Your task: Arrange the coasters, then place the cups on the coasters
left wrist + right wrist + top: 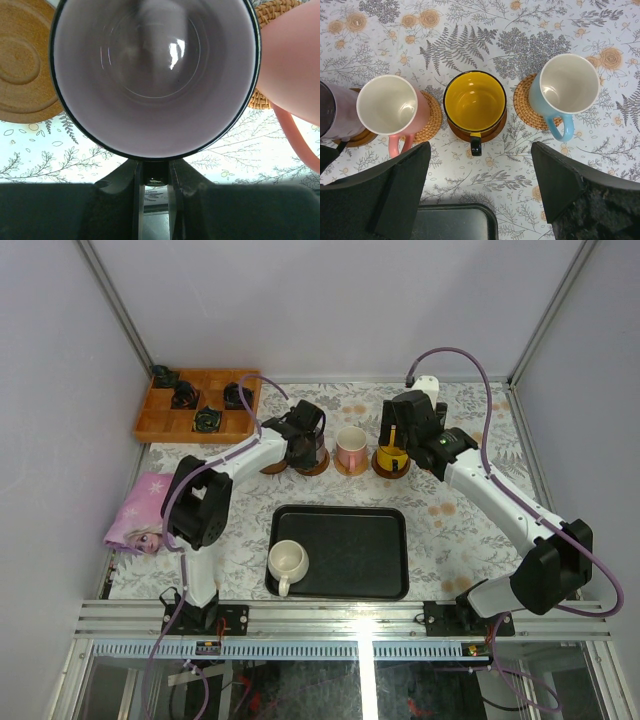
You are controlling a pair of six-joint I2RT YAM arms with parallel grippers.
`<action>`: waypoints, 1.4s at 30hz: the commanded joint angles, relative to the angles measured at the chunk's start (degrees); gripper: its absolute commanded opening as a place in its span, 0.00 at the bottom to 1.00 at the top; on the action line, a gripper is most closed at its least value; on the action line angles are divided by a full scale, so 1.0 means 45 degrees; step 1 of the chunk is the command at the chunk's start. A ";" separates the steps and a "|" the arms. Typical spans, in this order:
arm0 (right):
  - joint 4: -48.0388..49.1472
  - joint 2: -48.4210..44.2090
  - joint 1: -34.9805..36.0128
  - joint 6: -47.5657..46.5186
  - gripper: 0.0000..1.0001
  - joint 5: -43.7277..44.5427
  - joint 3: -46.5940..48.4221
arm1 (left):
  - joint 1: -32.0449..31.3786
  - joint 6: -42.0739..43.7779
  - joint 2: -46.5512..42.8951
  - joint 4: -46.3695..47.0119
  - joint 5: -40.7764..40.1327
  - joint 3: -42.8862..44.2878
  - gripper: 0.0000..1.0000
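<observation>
- The left gripper (pixel 156 170) is clamped on the mauve mug (pixel 155 75) (by its handle, on a brown coaster (pixel 356 139)).
- The right gripper (pixel 480 145) is held wide open above the yellow mug (pixel 475 102).
- The pink mug (pixel 387 105) and light blue mug (pixel 568 85) are seated on woven coasters (pixel 522 102); the cream mug (pixel 288 562) is seen in the black tray (pixel 370 560).

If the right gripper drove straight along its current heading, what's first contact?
Probably the yellow mug on its brown coaster, centred ahead of the open right gripper; depth is unclear.

Black tray (pixel 360 550), wooden compartment box (pixel 165 426), pink cloth (pixel 140 510) on floral tablecloth (pixel 450 525)
</observation>
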 commanded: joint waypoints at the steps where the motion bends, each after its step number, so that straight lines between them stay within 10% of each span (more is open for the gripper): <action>1: 0.0544 -0.0018 -0.0154 -0.0057 0.89 0.0052 0.0067 | 0.0084 -0.0144 -0.0050 0.1110 0.0030 0.0552 0.00; 18: 0.0545 0.0103 -0.0245 0.0053 0.89 -0.0205 0.0044 | 0.0156 -0.0340 0.0034 0.0748 0.0122 0.0406 0.00; 42: 0.0633 0.0324 -0.0314 0.0184 0.89 -0.1016 0.0196 | 0.0153 -0.0324 0.0051 -0.0082 -0.0214 0.0484 0.39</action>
